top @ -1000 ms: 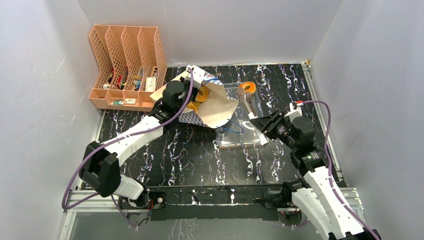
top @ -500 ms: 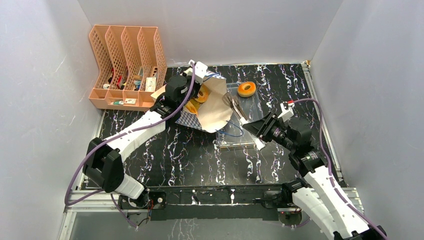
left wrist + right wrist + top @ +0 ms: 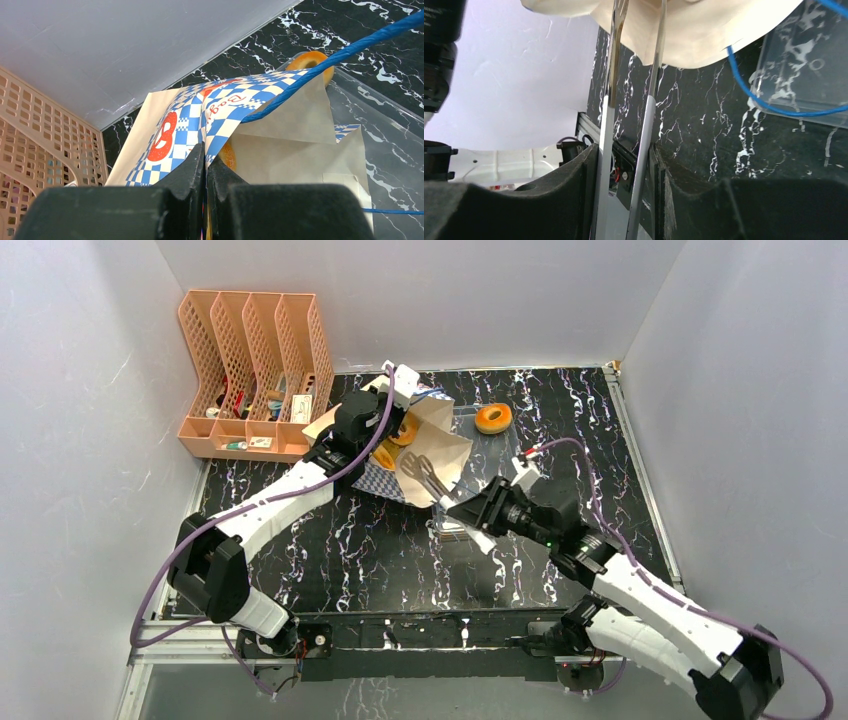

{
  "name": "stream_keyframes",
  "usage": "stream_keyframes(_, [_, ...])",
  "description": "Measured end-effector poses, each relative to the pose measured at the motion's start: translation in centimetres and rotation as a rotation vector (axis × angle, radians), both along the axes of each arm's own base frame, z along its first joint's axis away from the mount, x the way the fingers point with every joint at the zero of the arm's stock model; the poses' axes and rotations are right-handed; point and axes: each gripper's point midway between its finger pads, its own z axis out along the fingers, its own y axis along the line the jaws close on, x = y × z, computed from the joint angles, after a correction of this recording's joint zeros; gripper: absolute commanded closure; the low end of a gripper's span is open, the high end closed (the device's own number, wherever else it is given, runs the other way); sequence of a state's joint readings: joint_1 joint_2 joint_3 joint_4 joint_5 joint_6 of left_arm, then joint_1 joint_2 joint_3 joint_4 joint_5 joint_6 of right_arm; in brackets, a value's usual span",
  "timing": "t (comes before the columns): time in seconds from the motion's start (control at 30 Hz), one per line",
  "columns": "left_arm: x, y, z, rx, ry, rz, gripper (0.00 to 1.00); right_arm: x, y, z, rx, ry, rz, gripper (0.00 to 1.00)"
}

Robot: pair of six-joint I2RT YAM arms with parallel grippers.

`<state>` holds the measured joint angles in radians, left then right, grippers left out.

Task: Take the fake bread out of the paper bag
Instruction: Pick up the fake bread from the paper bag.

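Tan kraft paper bag with a blue-and-white checkered band lies on its side at upper centre of the overhead view. Its open mouth faces lower right and overlaps the clear plastic tray. The left gripper is clenched on the checkered rim, pinching the paper flat and holding the mouth up. The right gripper grasps the thin metal tongs near their handle end, and the tips sit at the bag's opening.

One orange-brown glazed ring sits on the tray, right of the bag. More orange toy bread shows inside the bag, close to the left fingers.

These pieces look light and rigid, with a glossy skin that would probably skid between narrow steel blades. A ring is likely best taken across its band, one blade through the hole. A loaf or slice would want a squeeze at its middle. The paper is thin and will buckle if the tongs push against it.
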<state>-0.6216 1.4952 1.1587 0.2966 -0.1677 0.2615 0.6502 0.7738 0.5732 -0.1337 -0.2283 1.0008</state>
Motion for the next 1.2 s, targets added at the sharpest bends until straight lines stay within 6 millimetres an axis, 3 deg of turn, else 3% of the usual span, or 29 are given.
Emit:
stream_keyframes(0.17, [-0.2,-0.1,0.0,0.001,0.003,-0.006,1.0,0.0,2.5,-1.5,-0.016,0.035,0.007,0.64])
stream_keyframes(0.47, [-0.9,0.2,0.9,-0.008,-0.006,-0.018,1.0,4.3,3.9,-3.1,0.053,0.11,-0.171,0.66])
stream_keyframes(0.63, [-1.3,0.3,1.1,-0.011,-0.007,-0.026,1.0,6.1,5.1,-6.0,0.112,0.217,-0.242,0.64])
stream_keyframes(0.77, [-1.4,0.2,1.3,-0.012,-0.007,-0.031,1.0,6.6,4.9,-7.6,0.157,0.281,-0.306,0.63])
stream_keyframes(1.0, [-1.5,0.2,1.3,-0.017,-0.004,-0.038,1.0,8.2,5.3,-6.5,0.307,0.3,-0.368,0.6])
stream_keyframes(1.2, [-1.7,0.1,1.0,-0.018,0.001,-0.044,1.0,8.9,5.9,-7.6,0.351,0.341,-0.388,0.59])
